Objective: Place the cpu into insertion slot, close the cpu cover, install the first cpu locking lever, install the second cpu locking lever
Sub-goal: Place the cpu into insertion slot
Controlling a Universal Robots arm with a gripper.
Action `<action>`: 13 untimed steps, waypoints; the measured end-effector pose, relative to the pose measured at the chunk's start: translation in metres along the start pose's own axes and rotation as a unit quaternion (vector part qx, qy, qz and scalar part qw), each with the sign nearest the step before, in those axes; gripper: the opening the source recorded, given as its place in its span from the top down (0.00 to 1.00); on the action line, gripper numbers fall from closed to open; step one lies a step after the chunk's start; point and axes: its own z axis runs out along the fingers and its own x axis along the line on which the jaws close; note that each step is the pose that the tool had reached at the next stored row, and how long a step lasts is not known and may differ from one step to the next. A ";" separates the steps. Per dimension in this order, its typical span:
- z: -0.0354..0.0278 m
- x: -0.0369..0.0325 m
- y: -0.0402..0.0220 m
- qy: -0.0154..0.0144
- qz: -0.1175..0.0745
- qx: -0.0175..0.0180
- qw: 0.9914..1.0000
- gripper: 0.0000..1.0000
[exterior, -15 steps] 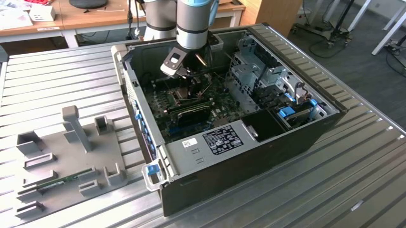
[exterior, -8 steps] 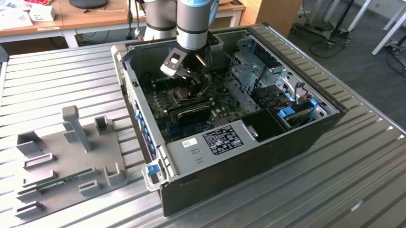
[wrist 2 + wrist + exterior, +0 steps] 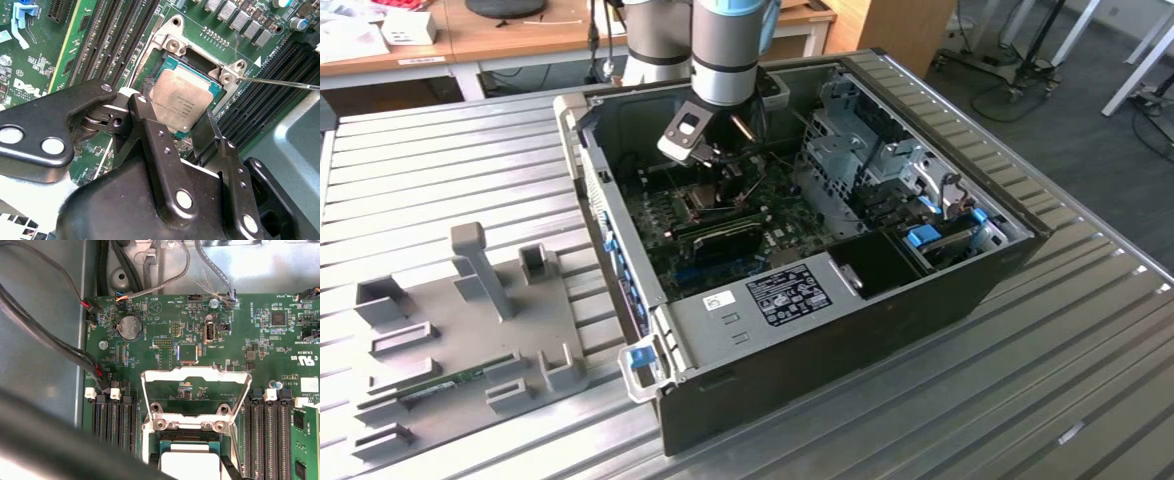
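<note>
Recording ribbed counter (image 3: 1067, 380) carrying open computer case (image 3: 881, 340), with grey fixture tray (image 3: 467, 345) at eight o'clock of it in the exterior view. Noting arm (image 3: 724, 50) hanging in from twelve o'clock, over the green motherboard (image 3: 240, 340). Finding the cpu cover (image 3: 230, 377) swung open, clear of the insertion slot (image 3: 197, 59). Finding the cpu (image 3: 182, 97) lying flat over the slot, directly between the fingers (image 3: 150, 130). Judging the fingers to be pressing against two opposite cpu edges, holding it; full seating in the slot not being confirmable.
</note>
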 end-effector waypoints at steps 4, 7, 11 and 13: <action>0.0001 0.0001 0.0006 0.000 0.000 0.000 1.000 0.46; 0.0009 0.0002 0.0006 0.000 0.000 0.000 1.000 0.46; 0.0011 0.0001 0.0006 0.000 0.000 0.000 1.000 0.46; 0.0017 0.0001 0.0006 0.000 0.000 0.000 1.000 0.46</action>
